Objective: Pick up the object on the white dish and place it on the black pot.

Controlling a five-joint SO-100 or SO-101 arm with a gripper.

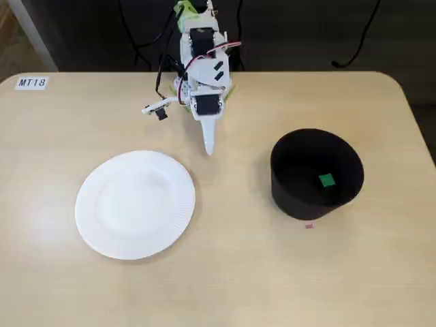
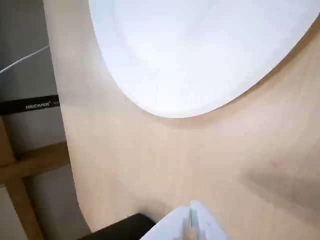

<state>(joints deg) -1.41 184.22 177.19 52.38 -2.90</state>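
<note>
Inside the black pot (image 1: 286, 170) lies a tiny bright green cube (image 1: 327, 180)

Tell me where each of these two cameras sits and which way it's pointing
Fixed view: sits high at the table's near edge, looking down across at the white dish, the black pot holding the green cube, and the folded arm with its pincer pointing down.
Wrist view: rides on the arm, looking down at the tabletop and table edge; only the shut pincer tips show.
Shared: the white dish and the pincer.
</note>
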